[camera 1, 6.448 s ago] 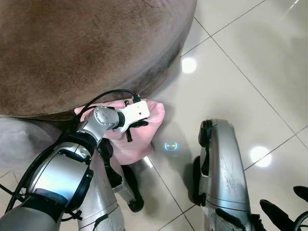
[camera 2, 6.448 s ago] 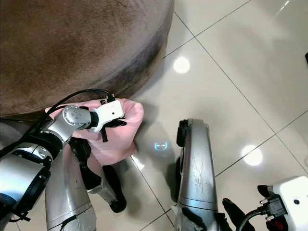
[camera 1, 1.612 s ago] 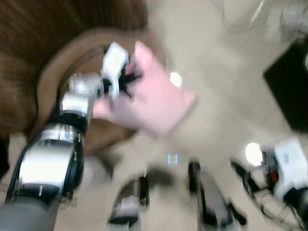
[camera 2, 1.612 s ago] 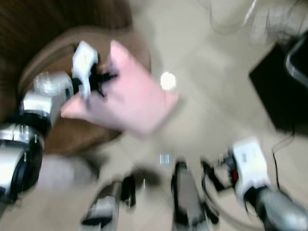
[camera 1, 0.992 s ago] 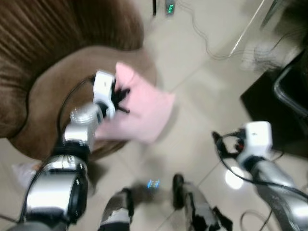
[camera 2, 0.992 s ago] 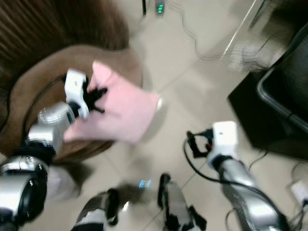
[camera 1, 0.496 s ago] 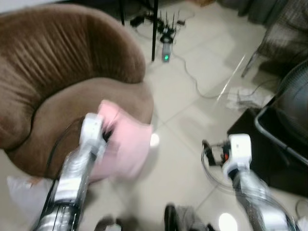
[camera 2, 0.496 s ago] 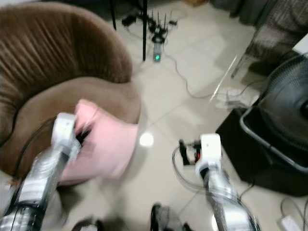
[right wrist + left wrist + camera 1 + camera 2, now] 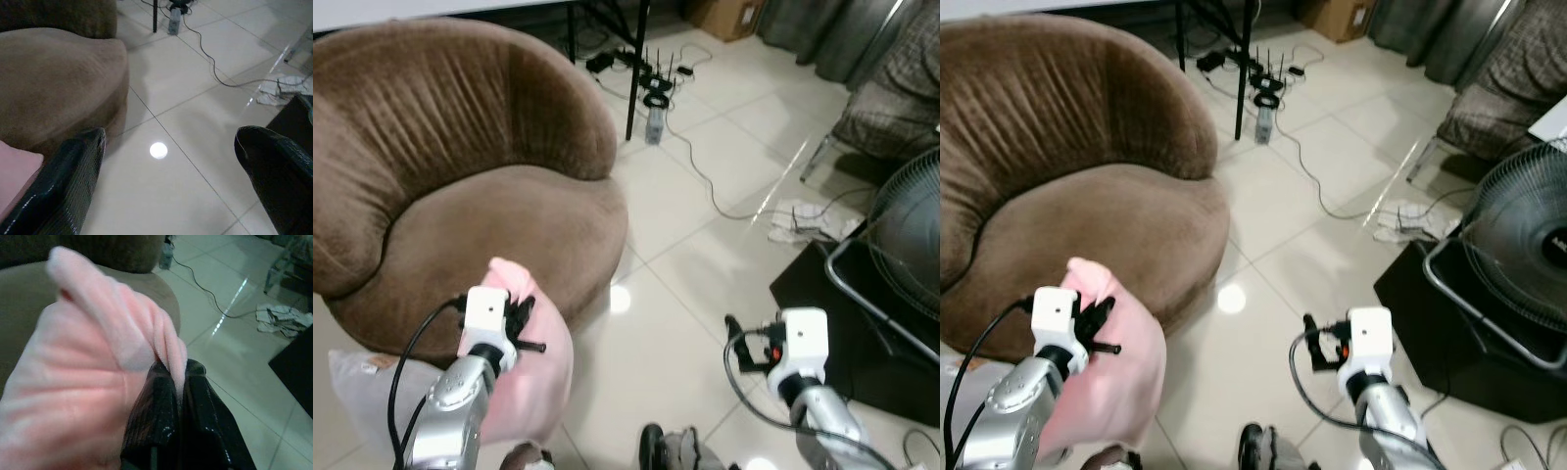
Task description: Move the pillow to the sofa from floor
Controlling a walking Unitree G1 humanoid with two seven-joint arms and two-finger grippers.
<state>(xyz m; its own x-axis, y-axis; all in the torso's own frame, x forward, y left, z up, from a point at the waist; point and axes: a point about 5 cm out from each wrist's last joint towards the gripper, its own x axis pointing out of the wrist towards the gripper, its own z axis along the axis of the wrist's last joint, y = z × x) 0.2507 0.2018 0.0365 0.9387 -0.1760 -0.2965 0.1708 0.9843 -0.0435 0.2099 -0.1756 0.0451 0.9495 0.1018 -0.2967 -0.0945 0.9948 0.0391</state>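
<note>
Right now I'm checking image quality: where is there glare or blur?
Head views: sharp, one bright lamp reflection on the floor tiles beside the sofa. Left wrist view: the pink pillow is soft and out of focus. Right wrist view: the black fingers are blurred.

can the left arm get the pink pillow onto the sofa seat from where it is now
Probably yes. The left pincer is shut on the pink pillow, held up right at the front edge of the brown sofa, whose seat cushion lies bare just ahead.

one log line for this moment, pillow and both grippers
left gripper: shut on soft pink pillow | pillow: held up in front of brown velvet sofa seat | right gripper: open, idle above floor
</note>
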